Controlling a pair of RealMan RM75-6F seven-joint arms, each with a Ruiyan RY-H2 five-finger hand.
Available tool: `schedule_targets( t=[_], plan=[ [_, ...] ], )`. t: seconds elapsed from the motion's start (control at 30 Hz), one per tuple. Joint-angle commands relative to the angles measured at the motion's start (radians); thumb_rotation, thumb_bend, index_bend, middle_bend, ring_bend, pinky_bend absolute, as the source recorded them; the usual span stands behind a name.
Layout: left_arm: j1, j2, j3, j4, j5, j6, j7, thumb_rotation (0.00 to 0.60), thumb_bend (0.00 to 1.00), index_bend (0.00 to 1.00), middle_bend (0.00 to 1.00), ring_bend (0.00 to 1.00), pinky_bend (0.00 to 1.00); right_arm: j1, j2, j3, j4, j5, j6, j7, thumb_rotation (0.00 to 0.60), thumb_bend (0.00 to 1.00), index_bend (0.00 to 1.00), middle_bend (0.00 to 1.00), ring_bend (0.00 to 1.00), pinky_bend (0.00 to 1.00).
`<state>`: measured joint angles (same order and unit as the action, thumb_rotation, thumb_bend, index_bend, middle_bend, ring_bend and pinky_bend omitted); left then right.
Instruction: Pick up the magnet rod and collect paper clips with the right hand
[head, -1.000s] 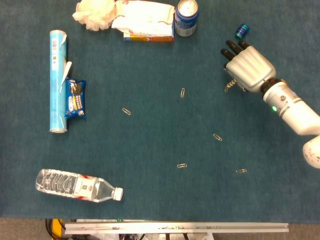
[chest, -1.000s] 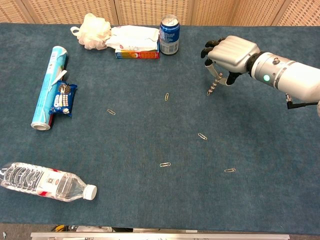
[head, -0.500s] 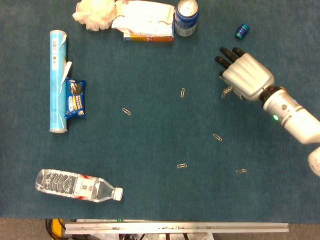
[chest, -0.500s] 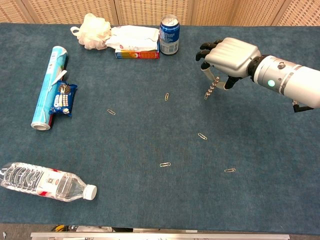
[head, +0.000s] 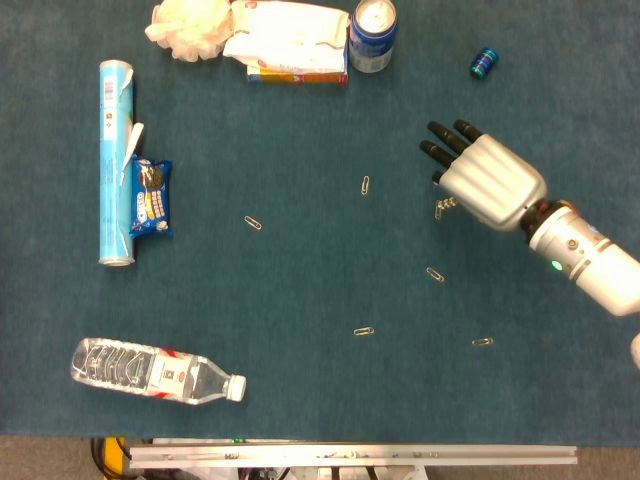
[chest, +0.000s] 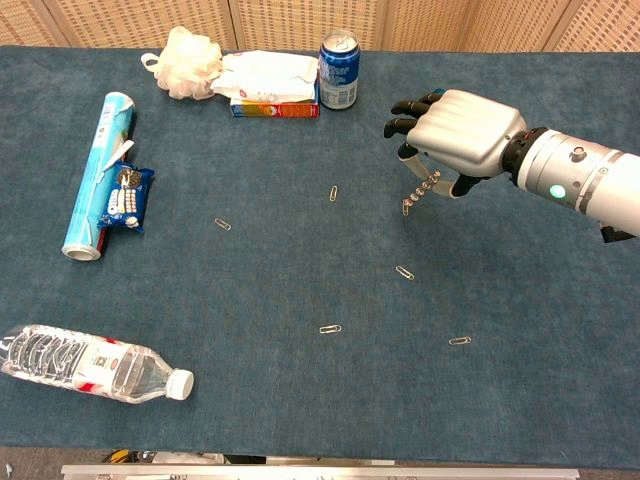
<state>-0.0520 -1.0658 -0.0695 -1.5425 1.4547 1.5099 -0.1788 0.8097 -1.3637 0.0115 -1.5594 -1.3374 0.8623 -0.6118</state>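
Note:
My right hand (head: 485, 180) (chest: 458, 130) hovers over the right half of the table, palm down, and holds the beaded metal magnet rod (chest: 419, 192) (head: 443, 207), which hangs below it with its tip pointing down-left. Several paper clips lie loose on the blue cloth: one at the centre (head: 365, 185) (chest: 333, 193), one further left (head: 253, 222) (chest: 222, 224), one below the hand (head: 435, 274) (chest: 404, 272), and two nearer the front (head: 364, 331) (head: 482, 342). My left hand is out of both views.
Along the back stand a soda can (head: 372, 35), a tissue pack on a box (head: 286, 42) and a bath pouf (head: 190, 28). A small blue cell (head: 484, 62) lies back right. A blue tube (head: 115, 160), cookie pack (head: 151, 197) and water bottle (head: 155, 370) occupy the left.
My right hand has carried the magnet rod leftward and toward the front, away from the small blue cell and closer to the paper clips. The clips have not moved.

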Motion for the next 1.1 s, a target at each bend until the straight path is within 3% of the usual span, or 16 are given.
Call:
schedule_targets(
  t=[0.03,1.1],
  plan=[
    [0.001,0.001,-0.003,0.001,-0.006,0.000,-0.002,0.600,0.30,0.49,0.44,0.42,0.66,-0.002,0.003,-0.001,-0.002,0.003,0.000,-0.003,0.600,0.27,0.60,0.19,0.07,0.19],
    [0.038,-0.001,0.008,0.056,-0.033,0.010,0.008,0.600,0.30,0.49,0.44,0.42,0.66,-0.014,0.016,-0.009,-0.050,-0.022,0.008,-0.036,0.600,0.27,0.60,0.19,0.07,0.19]
  ],
)
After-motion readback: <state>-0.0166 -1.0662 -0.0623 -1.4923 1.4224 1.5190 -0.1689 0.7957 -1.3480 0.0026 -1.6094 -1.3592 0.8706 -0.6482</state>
